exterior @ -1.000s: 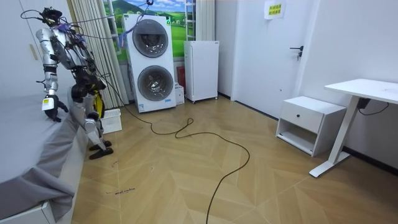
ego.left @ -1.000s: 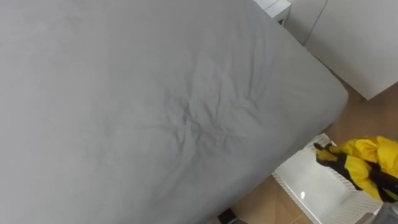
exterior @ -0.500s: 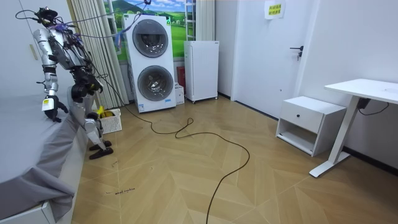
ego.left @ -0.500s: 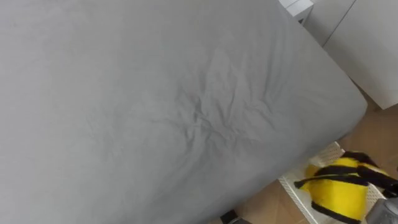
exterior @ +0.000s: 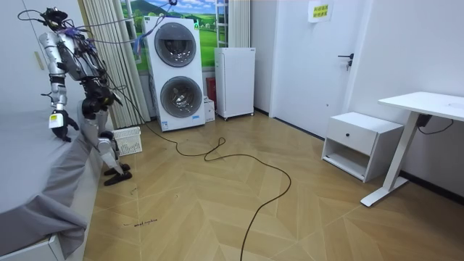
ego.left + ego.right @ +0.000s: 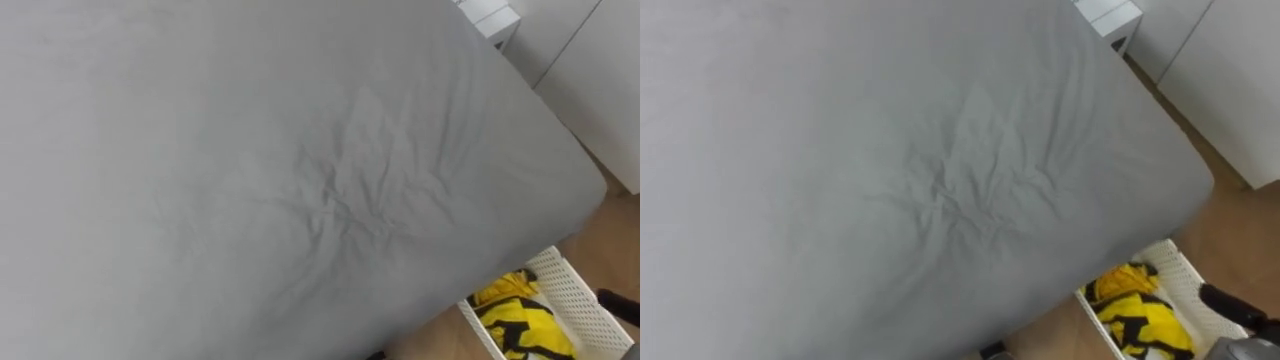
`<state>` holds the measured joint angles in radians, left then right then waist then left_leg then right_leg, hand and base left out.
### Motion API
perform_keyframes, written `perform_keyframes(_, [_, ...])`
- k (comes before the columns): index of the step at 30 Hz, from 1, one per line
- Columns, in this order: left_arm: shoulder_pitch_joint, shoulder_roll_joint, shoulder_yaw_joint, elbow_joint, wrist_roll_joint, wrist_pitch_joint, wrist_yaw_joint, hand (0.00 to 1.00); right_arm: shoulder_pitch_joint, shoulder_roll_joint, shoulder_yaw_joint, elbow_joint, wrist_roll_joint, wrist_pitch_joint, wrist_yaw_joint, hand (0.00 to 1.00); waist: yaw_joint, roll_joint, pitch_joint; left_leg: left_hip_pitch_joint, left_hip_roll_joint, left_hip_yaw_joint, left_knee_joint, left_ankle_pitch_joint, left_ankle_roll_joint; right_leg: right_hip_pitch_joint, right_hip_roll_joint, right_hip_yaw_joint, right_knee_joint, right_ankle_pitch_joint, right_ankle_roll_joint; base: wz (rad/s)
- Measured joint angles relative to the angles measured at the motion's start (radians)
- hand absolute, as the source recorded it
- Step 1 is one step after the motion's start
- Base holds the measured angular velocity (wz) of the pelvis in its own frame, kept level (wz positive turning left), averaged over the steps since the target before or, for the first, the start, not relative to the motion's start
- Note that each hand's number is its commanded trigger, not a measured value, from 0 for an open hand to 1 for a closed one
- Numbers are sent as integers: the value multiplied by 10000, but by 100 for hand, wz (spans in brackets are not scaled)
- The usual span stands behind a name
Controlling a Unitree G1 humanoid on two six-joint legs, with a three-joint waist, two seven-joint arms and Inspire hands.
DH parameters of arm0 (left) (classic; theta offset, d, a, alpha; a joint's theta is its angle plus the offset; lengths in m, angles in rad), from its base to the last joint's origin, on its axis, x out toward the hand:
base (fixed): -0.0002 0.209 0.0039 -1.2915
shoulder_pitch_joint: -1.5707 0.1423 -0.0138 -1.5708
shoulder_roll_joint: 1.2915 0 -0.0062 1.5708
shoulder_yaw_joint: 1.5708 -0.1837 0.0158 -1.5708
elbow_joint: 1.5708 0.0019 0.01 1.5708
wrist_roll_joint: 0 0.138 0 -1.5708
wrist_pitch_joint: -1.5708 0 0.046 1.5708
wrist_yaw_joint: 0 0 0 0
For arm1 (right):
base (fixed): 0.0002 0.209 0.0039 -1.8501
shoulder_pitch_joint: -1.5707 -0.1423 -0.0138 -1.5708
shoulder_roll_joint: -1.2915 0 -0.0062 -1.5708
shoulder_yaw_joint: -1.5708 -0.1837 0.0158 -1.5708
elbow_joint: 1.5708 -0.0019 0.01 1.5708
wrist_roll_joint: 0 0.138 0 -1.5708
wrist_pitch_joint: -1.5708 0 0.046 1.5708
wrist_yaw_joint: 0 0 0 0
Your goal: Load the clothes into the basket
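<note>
Standing at the edge of the bed [image 6: 250,170], the robot looks down across the grey sheet. On the floor at the near right, just beside the mattress corner, sits the white basket [image 6: 578,292], and the yellow-and-black garment [image 6: 515,318] lies bunched inside it. The right hand [image 6: 1232,303] pokes in just right of the basket; I can't tell how its fingers are set. The left hand [image 5: 58,123] hangs over the bed, its grip equally unreadable.

We can read no text anywhere, a small yellow-green sign [image 5: 319,10] high on the white door [image 5: 304,65] in the room view, its marks too small for us to make out
</note>
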<state>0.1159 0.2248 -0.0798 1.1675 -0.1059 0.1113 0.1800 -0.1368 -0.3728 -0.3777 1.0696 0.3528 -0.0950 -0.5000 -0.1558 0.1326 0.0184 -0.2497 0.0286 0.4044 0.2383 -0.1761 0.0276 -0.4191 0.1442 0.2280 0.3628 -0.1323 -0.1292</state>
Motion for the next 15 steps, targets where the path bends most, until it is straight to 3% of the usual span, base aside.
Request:
perform_keyframes(4, [361,56,1,-542,-4,-96,-169,0,513,-19,45,-401,4,-3,-23,0,-26,-53,5,459,-48,-463,-11,1,-4,605,-114,-331,-39,-218,-58,26])
perform_keyframes(8, [545,60,18,-752,20,-197,-182,0,626,1,501,-450,322,-3,-3,0,30,-186,10,907,-55,-576,-114,13,-25,1199,-165,-614,-302,-264,-107,28])
perform_keyframes(11, [555,66,55,-892,212,-256,-184,0,938,276,842,-620,466,-47,235,0,54,-323,5,1317,-59,-840,-320,44,-75,1792,-219,-1039,-695,-255,-152,48])
perform_keyframes(14, [605,70,324,-1012,357,-284,-45,0,1314,938,1466,-536,567,54,744,0,154,-646,-78,1745,-70,-1330,-499,84,-137,2465,-290,-1577,-1128,-292,-217,54])
perform_keyframes(15, [720,65,350,-1245,369,-292,60,0,1505,1133,1851,-417,661,124,1056,0,244,-770,-141,1874,-78,-1402,-521,103,-168,2725,-295,-1671,-1331,-293,-236,58])
